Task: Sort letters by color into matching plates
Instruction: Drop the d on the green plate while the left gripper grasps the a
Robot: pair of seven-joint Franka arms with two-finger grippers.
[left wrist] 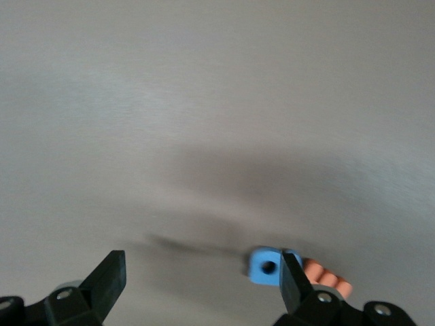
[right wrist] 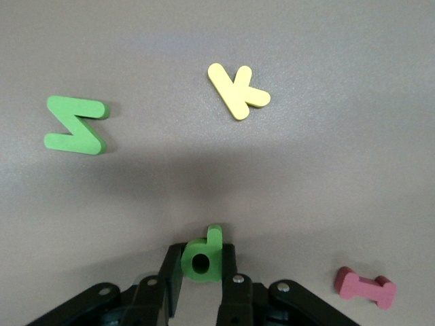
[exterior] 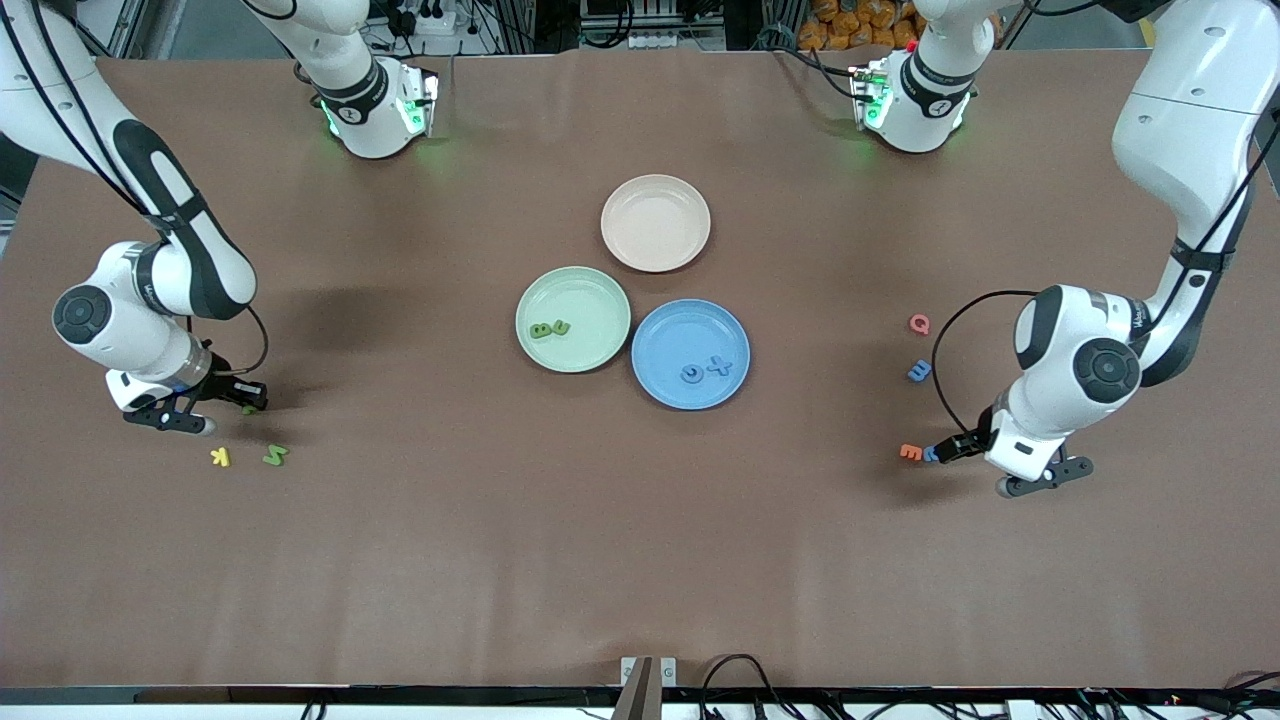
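My right gripper [right wrist: 202,257] is shut on a green letter d [right wrist: 203,259], low over the table at the right arm's end [exterior: 244,402]. A green letter Z [right wrist: 75,125] [exterior: 275,455] lies close by, nearer the front camera. The mint green plate [exterior: 600,345] holds two green letters [exterior: 550,328]. Beside it, the blue plate [exterior: 660,385] holds two blue letters [exterior: 705,369]. My left gripper [left wrist: 200,280] [exterior: 942,452] is open, low over the table. A blue letter [left wrist: 265,266] [exterior: 930,454] lies below one of its fingers [left wrist: 292,282]. Another blue letter [exterior: 919,371] lies farther from the front camera.
A yellow K [right wrist: 238,90] [exterior: 220,457] lies beside the green Z, and a red letter [right wrist: 366,287] lies by the right gripper. An orange letter [exterior: 910,452] touches the blue one at the left gripper. A red Q [exterior: 919,324] and a beige-pink plate [exterior: 655,222] lie farther back.
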